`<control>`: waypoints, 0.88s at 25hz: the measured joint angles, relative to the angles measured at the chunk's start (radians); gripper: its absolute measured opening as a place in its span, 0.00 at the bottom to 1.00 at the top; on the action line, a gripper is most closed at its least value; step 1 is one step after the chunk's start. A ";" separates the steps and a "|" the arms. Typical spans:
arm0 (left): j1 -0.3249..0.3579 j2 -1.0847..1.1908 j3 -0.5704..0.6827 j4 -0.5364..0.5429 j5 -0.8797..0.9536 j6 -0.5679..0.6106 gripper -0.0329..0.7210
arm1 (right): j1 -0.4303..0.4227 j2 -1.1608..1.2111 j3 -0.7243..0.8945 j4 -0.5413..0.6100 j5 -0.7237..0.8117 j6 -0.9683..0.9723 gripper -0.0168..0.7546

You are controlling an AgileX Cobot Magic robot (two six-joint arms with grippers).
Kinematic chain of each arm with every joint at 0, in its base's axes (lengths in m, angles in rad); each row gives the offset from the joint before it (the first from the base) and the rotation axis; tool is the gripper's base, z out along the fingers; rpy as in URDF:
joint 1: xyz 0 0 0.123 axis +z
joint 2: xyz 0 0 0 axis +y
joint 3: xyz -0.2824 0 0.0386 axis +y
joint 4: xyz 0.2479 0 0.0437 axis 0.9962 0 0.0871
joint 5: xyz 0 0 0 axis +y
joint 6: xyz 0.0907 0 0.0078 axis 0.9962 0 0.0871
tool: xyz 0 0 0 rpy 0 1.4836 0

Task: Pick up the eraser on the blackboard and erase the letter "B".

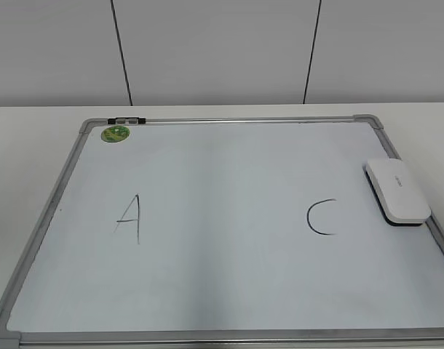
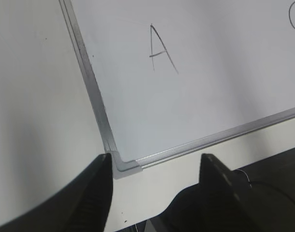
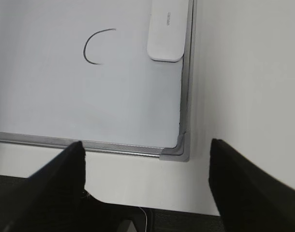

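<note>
We see the board [image 1: 229, 291] lying flat on the table [image 1: 33, 138], w/ an "A" [image 1: 129, 218] at left and a "C" [image 1: 322, 217] at right. Between them the surface is bare: no "B" shows in any view, so we judge the erasing is done, or at least there's nothing left to wipe in that gap.

The eraser [image 1: 397, 191] sits on the board by the right edge, just beside the frame, felt side down, white top up, a bit right of the "C". That looks like a parked spot: out of the way of the letters, flat so it won't slide. In the right wrist view the eraser [image 3: 167, 31] lies along the right frame rail, well ahead of the gripper.

Neither arm shows in the exterior view. Right gripper [image 3: 146, 174] hangs off the board's near right corner, jaws spread wide, nothing between them. Left gripper [image 2: 154, 188] sits over the near left corner [image 2: 122, 166], jaws also apart and empty. Both seem pulled back to the near edge, prob. so the board stays unobstructed.

Top left there's a green magnet [image 1: 115, 134] and a small dark clip [image 1: 127, 120] on the frame, both untouched by the task as far as we can tell.

If a "B" were still to be wiped, the right arm is the nearer one to the eraser.
</note>
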 joint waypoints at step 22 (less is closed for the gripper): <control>0.000 -0.533 0.562 0.115 -0.147 -0.023 0.60 | 0.000 -0.477 0.489 -0.093 0.004 0.062 0.78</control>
